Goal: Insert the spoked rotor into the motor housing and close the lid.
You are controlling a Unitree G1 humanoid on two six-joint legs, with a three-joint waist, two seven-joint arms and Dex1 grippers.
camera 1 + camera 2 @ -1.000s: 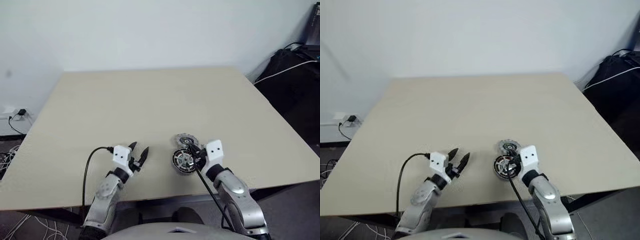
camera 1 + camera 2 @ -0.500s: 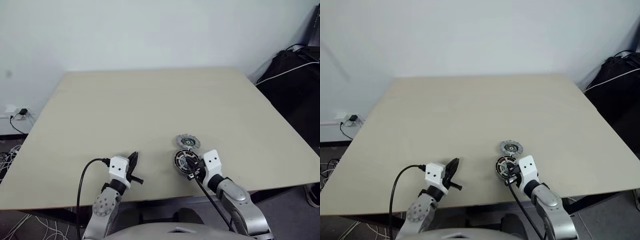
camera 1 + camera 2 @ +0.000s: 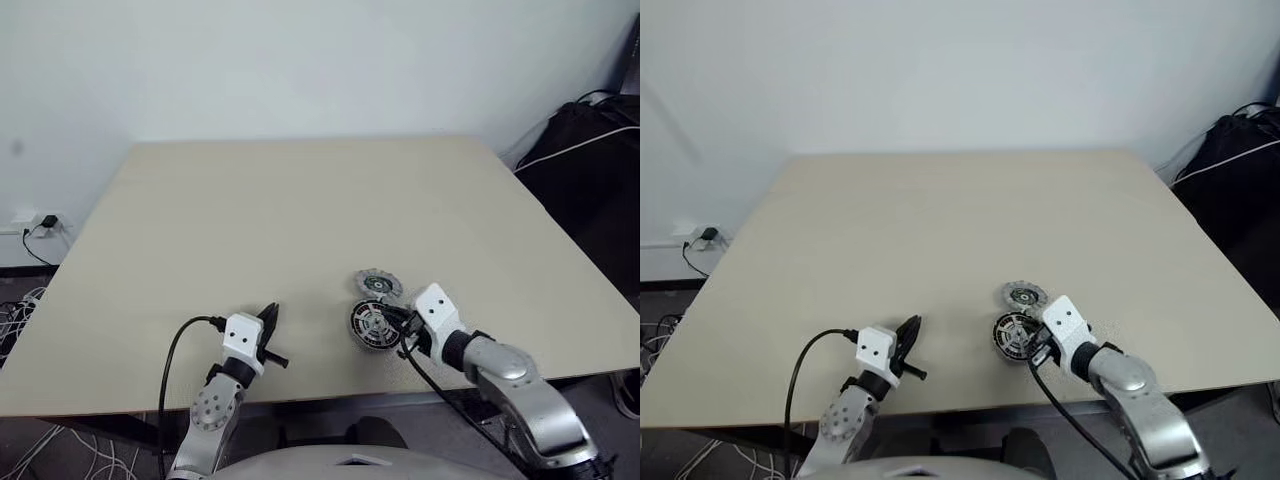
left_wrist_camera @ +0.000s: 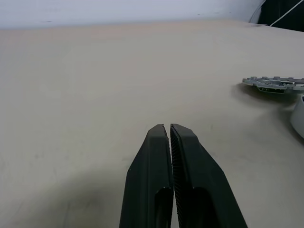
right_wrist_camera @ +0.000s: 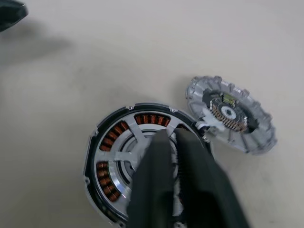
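Rotor: lying inside the housing, near the front edge of the bench; seated level as far as can be seen, full depth not verifiable.
Rotor, appearance: bright silver rim and spokes around a hub, copper windings showing through the gaps between spokes.
Housing, appearance: round dark shell, thin rim with small lugs, about the rotor's width.
Lid: flat on the bench just beside the housing, on the far side from the robot; rims touching or a hair apart, cannot tell which.
Lid, appearance: grey metal disc, notched gear-like edge, dark centre with a small board and fine ridges facing up.
Handling, lid: judged rigid, fairly light, smooth metal, likely to slip under a pinch on the flat face; thin profile leaves little edge to catch.
Recommended hold: across the notched rim, one jaw on each side, clear of the centre board, judged the delicate part.
Handling, housing: judged heavier; windings not to be pressed or scraped.
Right gripper: directly over the rotor's spokes; jaws parted by a narrow slit, nothing seen held between them.
Left gripper: low over bare bench, well apart from the parts; jaws fully closed, empty.
Remaining work, judged: lid not yet on the housing.
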